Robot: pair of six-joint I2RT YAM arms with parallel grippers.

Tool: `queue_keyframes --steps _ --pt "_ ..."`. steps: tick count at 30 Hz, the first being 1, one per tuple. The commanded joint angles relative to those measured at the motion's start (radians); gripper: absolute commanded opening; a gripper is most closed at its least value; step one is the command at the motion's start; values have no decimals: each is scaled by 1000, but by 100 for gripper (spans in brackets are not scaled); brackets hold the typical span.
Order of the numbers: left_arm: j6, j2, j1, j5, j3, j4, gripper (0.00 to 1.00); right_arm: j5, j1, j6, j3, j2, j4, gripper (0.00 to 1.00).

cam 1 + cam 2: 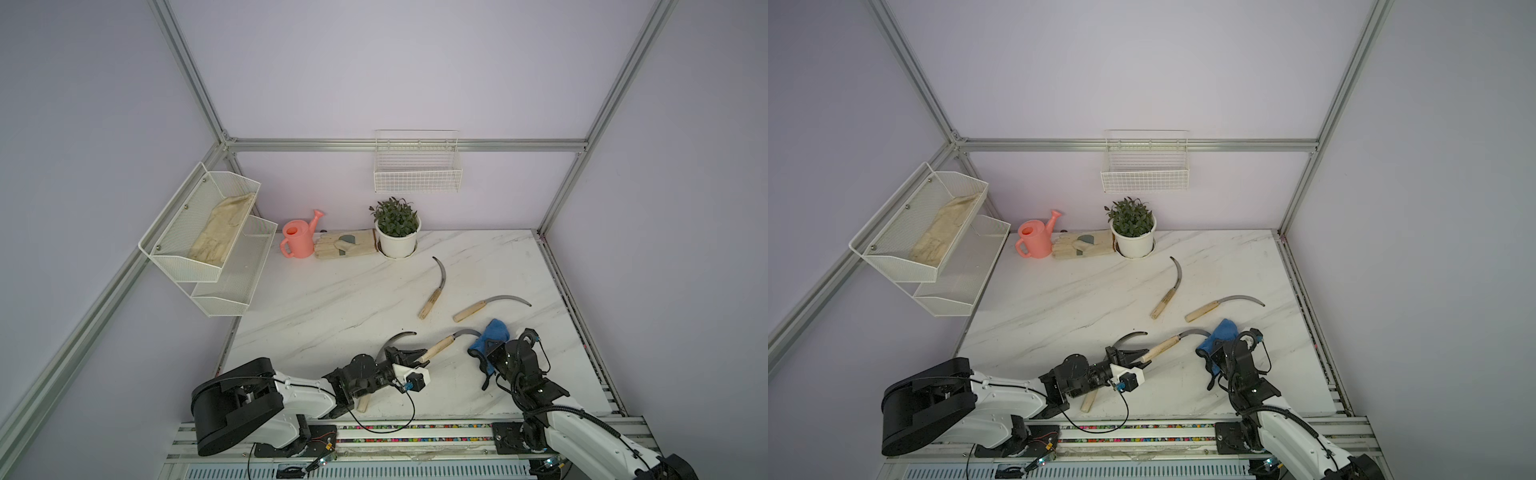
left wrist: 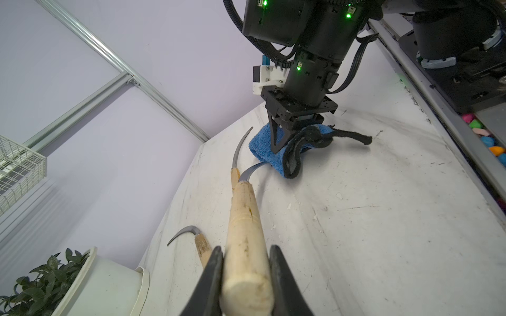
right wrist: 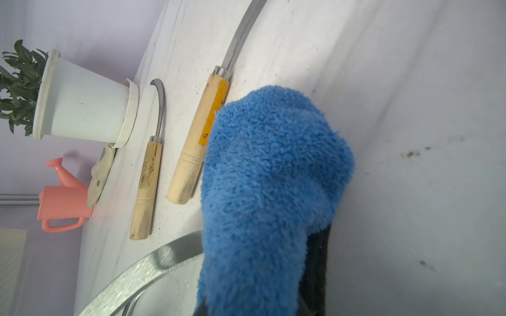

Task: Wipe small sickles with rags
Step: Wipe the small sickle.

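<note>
The pale wooden handle of a small sickle (image 2: 245, 219) sits nearest the left wrist camera, with the left end effector (image 2: 245, 255) clamped on its butt end. Its curved blade runs out to the blue microfibre rag (image 2: 262, 147), which the right end effector (image 2: 282, 142) pinches tight. The blade tip disappears under the blue pile, so metal and cloth touch.

All this happens on the counter (image 1: 332, 299), well away from the plant pot (image 1: 397, 243). Two loose sickles (image 1: 434, 291) lie between the pot and the rag. A fourth sickle (image 1: 399, 338) lies partly under the left arm, farther from the pot than the held one.

Several things could go wrong, I judge:
- The hooked tip could snag the pile or the rag's dangling black strap (image 2: 353, 136) and drag the cloth out of its pinch.
- Held only at the butt, the handle could twist when the rag presses on the blade (a long lever).
- The left arm could knock the sickle beneath it.

Containers:
- The pot holds a green plant.
- The wire basket (image 1: 417, 174) on the wall above the pot shows nothing inside.
- The two-tier mesh rack (image 1: 166, 249), far to one side of the pot, has a beige glove (image 1: 222, 230) in its upper tier, and the lower tier looks bare.
- The pink watering can (image 1: 297, 241) stands near the pot, with a second glove (image 1: 345, 245) between them. Whether the can holds anything cannot be told.
</note>
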Motion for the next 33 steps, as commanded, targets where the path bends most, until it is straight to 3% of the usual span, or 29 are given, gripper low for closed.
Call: queue_keyframes --steps 1,6,9,13,21,29,33 --pt "-3 -22 -8 40 -27 47 0 -20 -3 -5 15 -27 -47 0" --pt "0 -16 -9 41 -24 50 0 -168 -3 -147 108 -20 25 0" --pt "0 -20 -9 40 -24 47 0 -273 5 -189 141 -29 97 0" --pt "1 -18 -10 43 -22 46 0 -326 67 -215 179 -8 151 0" --pt "5 -5 -12 37 -21 58 0 -223 278 -250 252 175 217 0" --pt "2 -19 -11 40 -27 52 0 26 262 -137 188 126 72 0" --pt "1 -18 -11 41 -27 57 0 30 174 -94 136 96 16 0"
